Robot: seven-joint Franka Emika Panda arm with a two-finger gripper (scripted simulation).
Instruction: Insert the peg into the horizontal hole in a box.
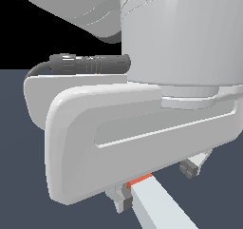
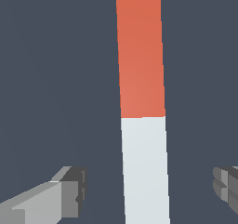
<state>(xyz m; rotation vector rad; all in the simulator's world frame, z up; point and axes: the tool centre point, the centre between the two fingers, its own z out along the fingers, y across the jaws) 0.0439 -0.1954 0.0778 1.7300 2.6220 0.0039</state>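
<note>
The step in hand was judged to be the approach for the grasp, ahead of any insertion. In the wrist view, taken left to right, one pincer finger (image 2: 69, 190) stood well clear of the peg (image 2: 142, 111), the peg lay flat on the dark counter (image 2: 51, 79) between the two fingers, and the other finger (image 2: 228, 188) stood equally clear on the far side. The pincer (image 2: 148, 190) was therefore released, its jaws spread wide with nothing held and neither pad touching the bar. The peg's red-orange end pointed away from the camera, and the white-grey part ran between the fingers, so the jaws straddled the white-grey length just short of the colour change. In the exterior view the arm's hand body (image 1: 137, 138) filled most of the frame; below it only a sliver of red-orange and a run of white-grey peg showed, with one fingertip close beside it and the other further off towards the exterior view's right. The box and its hole were not visible in either view, so their position could not be reported. The next move would call for lowering until the pads flank the bar, then clenching squarely on its opposite faces, before lifting and turning towards the box.
</note>
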